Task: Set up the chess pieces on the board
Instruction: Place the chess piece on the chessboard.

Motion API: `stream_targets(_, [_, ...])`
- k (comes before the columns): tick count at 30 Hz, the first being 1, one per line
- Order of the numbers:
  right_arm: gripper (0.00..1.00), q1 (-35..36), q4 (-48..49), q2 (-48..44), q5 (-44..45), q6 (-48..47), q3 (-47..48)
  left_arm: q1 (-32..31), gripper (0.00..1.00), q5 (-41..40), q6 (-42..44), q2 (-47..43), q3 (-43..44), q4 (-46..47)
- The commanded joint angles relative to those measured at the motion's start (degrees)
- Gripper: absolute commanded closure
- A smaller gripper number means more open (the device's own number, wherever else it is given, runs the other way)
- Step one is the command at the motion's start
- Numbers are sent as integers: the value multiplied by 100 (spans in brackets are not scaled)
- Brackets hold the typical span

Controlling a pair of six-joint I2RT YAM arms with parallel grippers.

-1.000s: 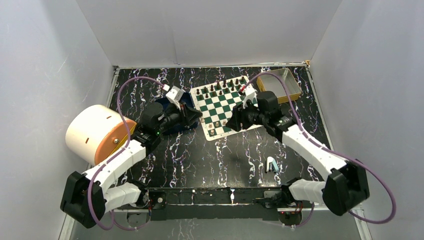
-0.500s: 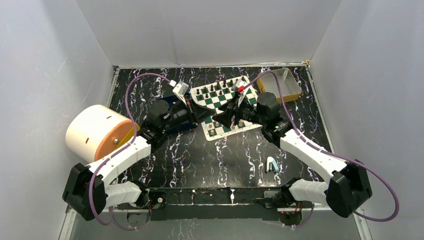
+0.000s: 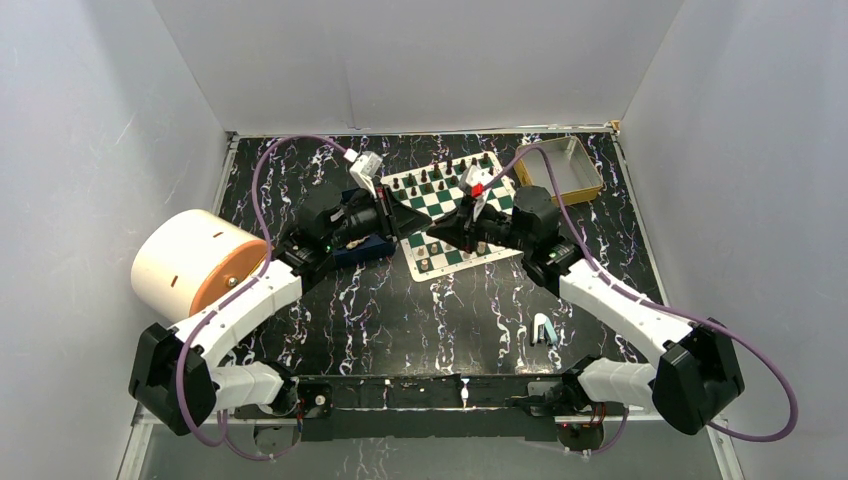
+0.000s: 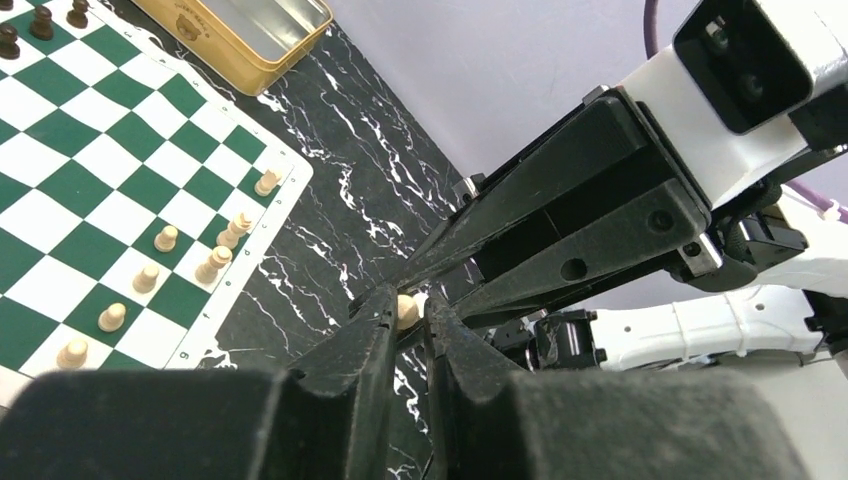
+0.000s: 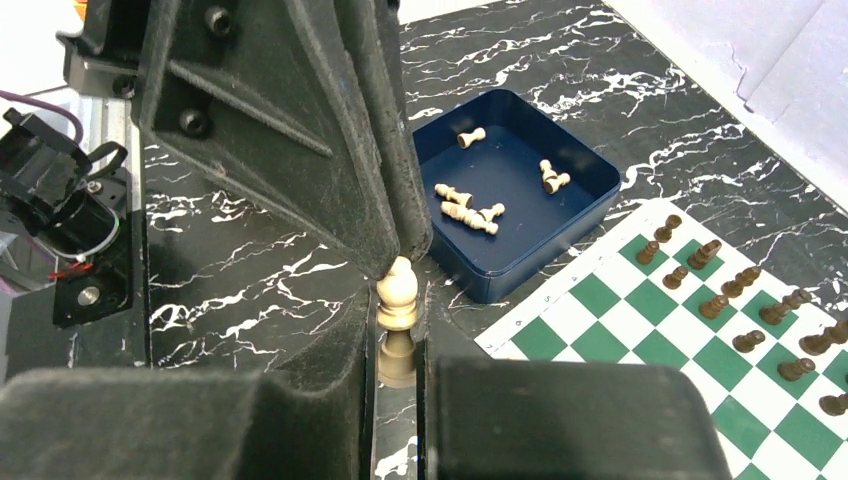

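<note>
One cream chess piece [image 5: 398, 283] hangs in the air between both grippers, over the left part of the board [image 3: 440, 200]. My right gripper [image 5: 399, 300] is shut on its base and stem. My left gripper [image 4: 408, 306] is letting go of its rounded head [image 4: 407, 309], coming from the opposite side. In the top view the two grippers meet tip to tip: left [image 3: 408, 222], right [image 3: 428, 232]. Several cream pieces [image 4: 165, 238] stand on the board's [image 4: 100, 160] near rows. Dark pieces [image 5: 755, 340] line its far rows.
A blue tray [image 5: 575, 205] left of the board holds several cream pieces lying down [image 5: 470, 212]. A yellow-rimmed tin [image 3: 560, 170] sits at the board's far right. A white and orange cylinder [image 3: 195, 265] stands at the left. A small pale blue object [image 3: 542, 328] lies near the front.
My right gripper moved left and up over the board and my left rose from the tray toward it. They met, and the right jaws closed on the piece the left held.
</note>
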Motion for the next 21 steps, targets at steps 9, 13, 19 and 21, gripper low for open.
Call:
stream_targets(9, [99,-22,679,-449,-34,-397,-473,-54,63,557,-95,-304,692,-843])
stream_targets(13, [99,-20,759,-501,-94,-394,-507,-54,60,479,241,-259,918,-1421])
stream_targets(19, [99,-25,830,-540,-252,-343,-532,-54,64,489,61,-175,982,-1599])
stream_targets(21, [99,-26,862,-545,-300,-338,-542,-54,67,503,4,-119,995,-1644])
